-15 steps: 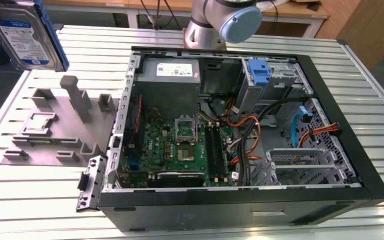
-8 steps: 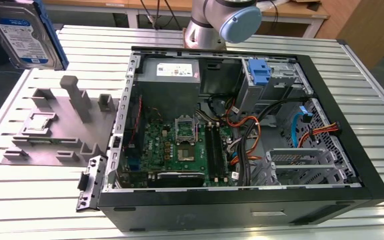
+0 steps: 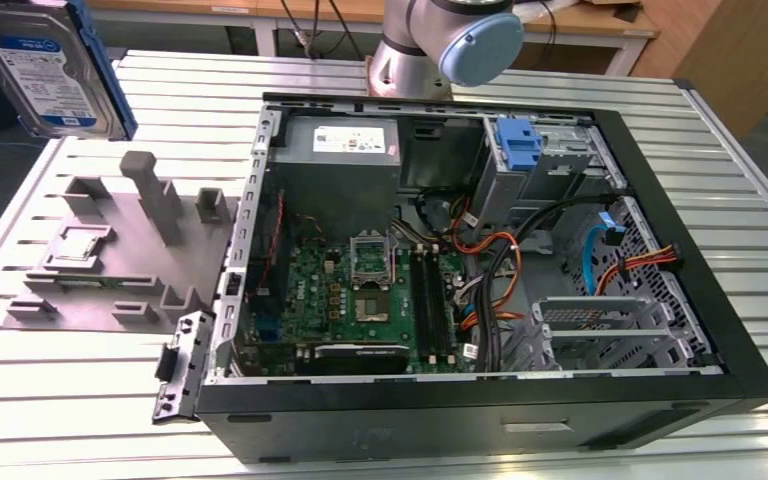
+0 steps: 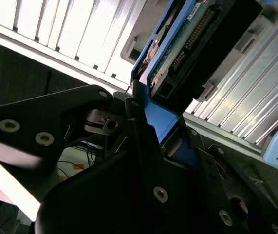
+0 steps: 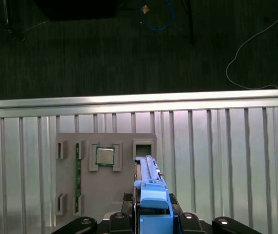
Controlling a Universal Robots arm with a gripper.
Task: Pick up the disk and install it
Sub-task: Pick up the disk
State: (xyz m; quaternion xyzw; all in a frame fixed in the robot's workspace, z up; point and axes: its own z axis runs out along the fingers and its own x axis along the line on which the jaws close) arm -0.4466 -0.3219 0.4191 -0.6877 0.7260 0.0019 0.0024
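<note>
— Which step is in hand?

— In the exterior view the disk (image 3: pixel 48 62) is seen held up in the air, well apart from the open computer case (image 3: pixel 491 415). It is beyond the grey fixture tray (image 3: pixel 104 250), which lies just beside the case on the worktop (image 3: pixel 91 420). The pick-up is judged done; the install is not yet begun.

— And the grip?

— In the second wrist view the tool (image 4: pixel 151 114) is seen closed onto the blue frame at the disk's edge — nothing else is held. In the first wrist view the same blue frame is seen in the tool, above the tray and away from the case.

— What is called for?

— It is judged that the disk must be carried across to the case and brought in squarely — clear of the cables (image 3: pixel 491 270) inside.

— Counts?

— One disk, one tool, one case and one tray are counted; on the tray, one processor chip (image 5: pixel 104 156).
</note>
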